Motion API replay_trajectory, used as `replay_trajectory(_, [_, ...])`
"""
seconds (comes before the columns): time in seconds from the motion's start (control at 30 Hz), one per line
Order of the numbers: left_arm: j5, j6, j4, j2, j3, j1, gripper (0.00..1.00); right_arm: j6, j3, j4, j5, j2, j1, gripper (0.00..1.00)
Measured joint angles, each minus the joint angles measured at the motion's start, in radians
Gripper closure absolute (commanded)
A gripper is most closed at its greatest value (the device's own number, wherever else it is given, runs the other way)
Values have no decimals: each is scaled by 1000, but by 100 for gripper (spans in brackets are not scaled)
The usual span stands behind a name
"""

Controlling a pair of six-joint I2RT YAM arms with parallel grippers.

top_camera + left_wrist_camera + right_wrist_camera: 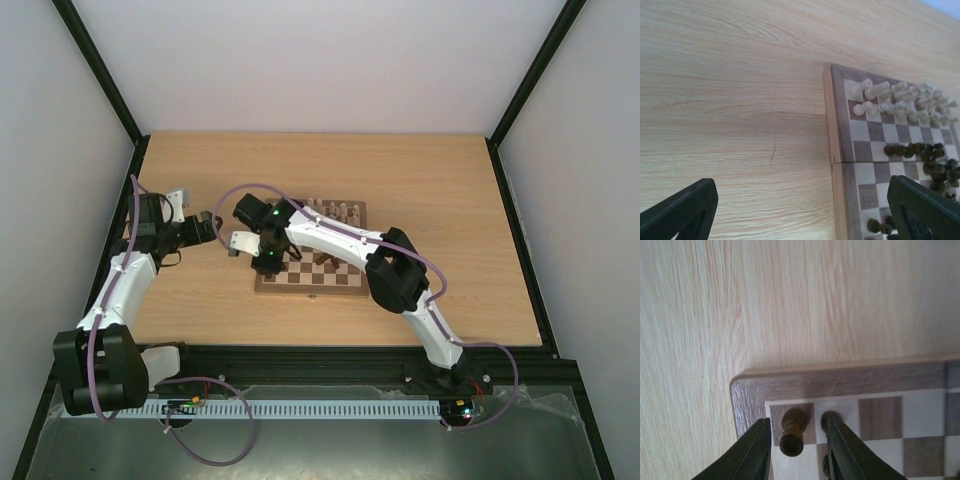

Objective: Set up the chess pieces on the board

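Observation:
The board (320, 284) lies mid-table. Cream pieces (336, 210) stand in two rows at its far side, and dark pieces (326, 258) are scattered toward the near side. My right gripper (268, 264) hovers over the board's near-left corner. In the right wrist view its jaws (798, 419) are open on either side of a dark piece (792, 432) standing on the corner square, with small gaps on both sides. A second dark piece (828, 419) is half hidden behind the right finger. My left gripper (205, 225) is open and empty over bare table left of the board (840, 125).
The left wrist view shows the cream rows (900, 102) and a loose cluster of dark pieces (927, 155) on the board. Light wooden table surrounds the board. Black frame posts and grey walls close in the left, right and back sides.

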Motion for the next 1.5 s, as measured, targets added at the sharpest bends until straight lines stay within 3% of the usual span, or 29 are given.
replay_trajectory(0.37, [15,79,-55,60,51,-34,1,15,81,-8,-23,-41,-34,70])
replay_trajectory(0.73, [-40,266,-223,193,247,-219,1,46,19,2,15,-116,-285,71])
replay_trajectory(0.93, [-134,348,-279,211,351,-333,1,53,-142,20,46,-216,-384,71])
replay_trajectory(1.03, [-190,352,-232,179,374,-374,1,53,-235,26,55,-287,-407,71])
replay_trajectory(1.13, [-242,308,-148,151,380,-381,1,53,-329,33,61,-365,-428,71])
replay_trajectory(1.3, [-270,138,-47,232,398,-355,1,53,-458,55,67,-446,-451,72])
replay_trajectory(1.37, [-253,98,-41,254,388,-340,10,53,-500,56,68,-459,-454,72])
replay_trajectory(1.5, [-161,103,-35,259,343,-321,36,56,-519,60,60,-460,-454,72])
